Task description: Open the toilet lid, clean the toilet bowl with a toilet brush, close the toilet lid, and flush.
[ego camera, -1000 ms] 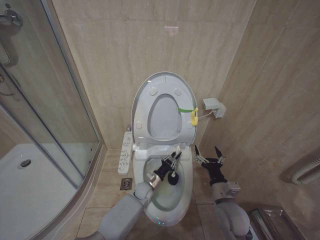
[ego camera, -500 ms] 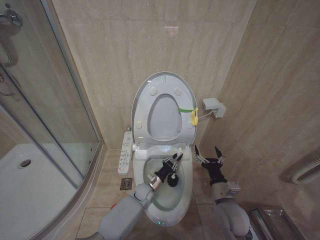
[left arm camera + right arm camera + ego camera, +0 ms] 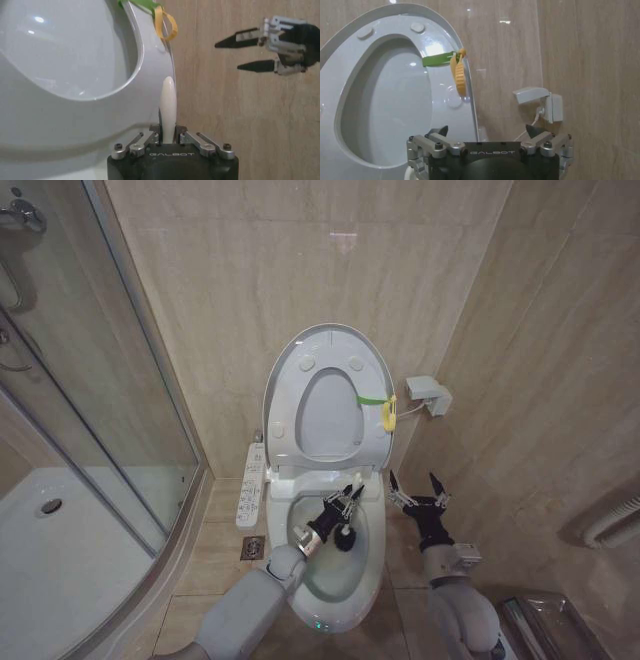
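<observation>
White toilet lid [image 3: 328, 395] upright, left gripper [image 3: 345, 505] clamping toilet brush [image 3: 345, 537] inside toilet bowl [image 3: 372, 575]

Head view above, facing down, wrist views close, sharing toilet lid [image 3: 328, 395]

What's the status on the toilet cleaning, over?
Left gripper shut on toilet brush, bristle head down in the toilet bowl. Right gripper open, idle beside the bowl. Toilet lid up against the wall. Nothing in the way.
</observation>
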